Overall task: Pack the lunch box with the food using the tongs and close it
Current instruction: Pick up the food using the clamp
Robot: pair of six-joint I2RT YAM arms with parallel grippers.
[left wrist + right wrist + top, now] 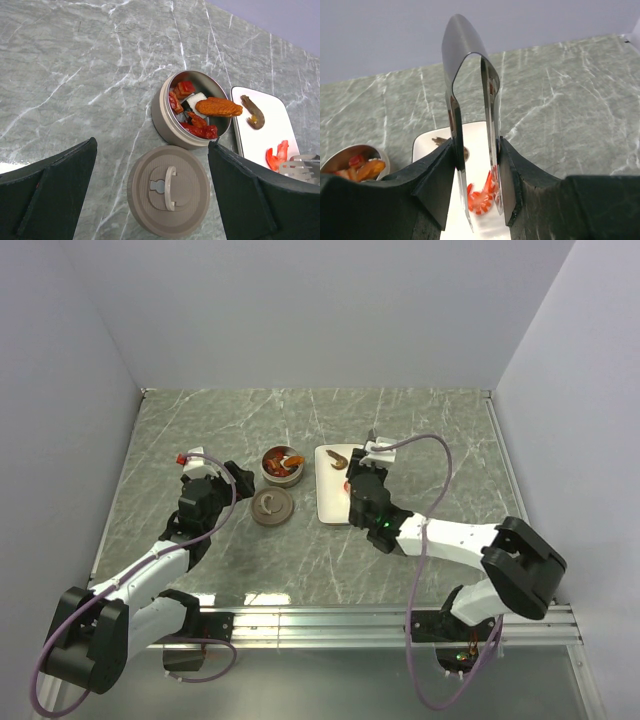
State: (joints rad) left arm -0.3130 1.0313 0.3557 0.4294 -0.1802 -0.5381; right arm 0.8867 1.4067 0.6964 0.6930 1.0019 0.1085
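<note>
The round lunch box point(281, 476) stands open and holds red and orange food point(218, 107), with its wall point(162, 117) facing my left wrist. Its brown lid point(271, 506) lies flat on the table just in front of it. My left gripper point(155, 200) hangs open to the left of the lid point(169, 190), not touching it. My right gripper point(477, 175) is shut on the shiny tongs point(470, 100), above the white plate point(325, 505). The tongs' arms stand apart on either side of a red shrimp point(480, 197). A brown shrimp-shaped piece point(252, 112) lies further back on the plate.
White walls close in the marble table on three sides. The right arm's cable point(440, 455) loops over the table to the right of the plate. A small red part point(182, 456) sticks out at the left gripper's far side.
</note>
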